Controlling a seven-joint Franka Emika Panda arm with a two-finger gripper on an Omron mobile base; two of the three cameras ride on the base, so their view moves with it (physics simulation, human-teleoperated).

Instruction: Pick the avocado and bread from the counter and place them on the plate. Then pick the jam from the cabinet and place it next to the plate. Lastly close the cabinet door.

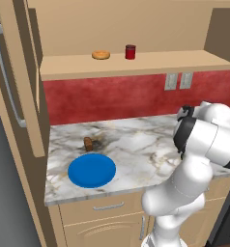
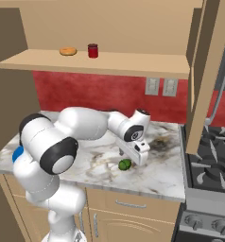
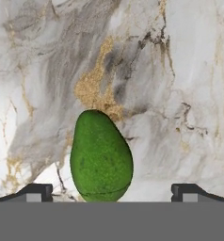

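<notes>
the claw [image 3: 112, 192] hangs low over the counter [image 3: 180, 70] with its two dark fingertips [image 3: 36, 192] spread wide and nothing pinched; the avocado [image 3: 101, 156] lies on the marble between them, touching neither. it is a pear-shaped green fruit, finely speckled, narrow end pointing away from the claw, broad end nearest it. in the right base view the avocado [image 2: 125, 164] sits on the counter [image 2: 161, 172] just under the gripper [image 2: 132, 155], out in the open with bare veined marble all round it. well away from the avocado, toward the far end of the slab, the blue plate [image 1: 92, 170] lies flat near the counter's front edge, and the bread [image 1: 88, 143], a small dark brown chunk, sits just behind the plate, apart from it. above the avocado's counter, the cabinet [image 1: 136, 65] shelf carries the jam [image 1: 130, 51], a dark red jar, with an orange-tan ring pastry [image 1: 101, 55] near it. the cabinet door [image 1: 18, 77] stands swung open beyond the plate, its grey bar handle [image 1: 6, 77] showing.
</notes>
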